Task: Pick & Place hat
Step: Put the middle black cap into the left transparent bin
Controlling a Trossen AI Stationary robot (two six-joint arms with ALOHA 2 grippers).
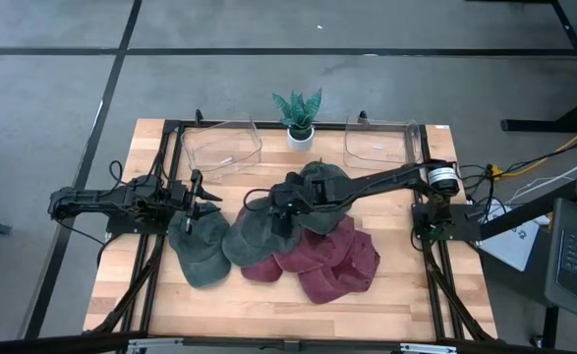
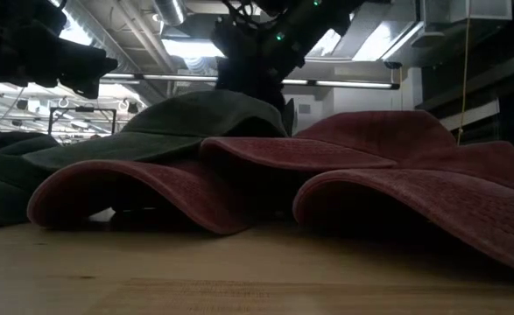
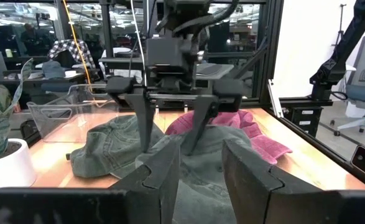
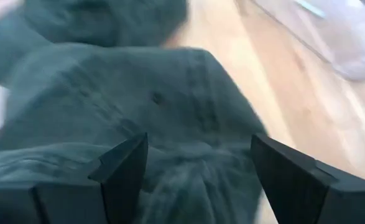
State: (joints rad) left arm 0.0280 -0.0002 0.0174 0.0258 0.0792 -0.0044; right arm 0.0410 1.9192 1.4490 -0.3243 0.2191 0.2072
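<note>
Right now the right gripper (image 1: 280,218) hangs over the middle of the worktop (image 1: 406,295), jaws spread wide and holding nothing, poised just above a grey-green hat (image 1: 259,231) in the pile. Right wrist view confirms: both fingers splayed either side of that hat's crown, fabric between them, no pinch yet.

Hats are heaped mid-worktop: another green hat (image 1: 198,248) toward the left edge, one more green hat (image 1: 319,182) under the right arm, and three maroon hats (image 1: 332,265) in the middle and near-right part. They overlap each other.

The left gripper (image 1: 198,192) sits near the left edge just above the leftmost green hat, jaws partly apart, gripping nothing that I can see.

Two clear bins (image 1: 221,147) stand along the far edge with a potted plant (image 1: 298,118) between them; likely drop targets.

Risks, as judgement:
- Overlapping brims: a closing pinch may catch two layers and drag a neighbour hat along.
- Soft crown may collapse and slip out on lift if the bite is shallow.
- Both arms close together near the pile; a left move inward could clip the right arm.
- A dangling brim could snag the bin rim or the plant on transfer.
</note>
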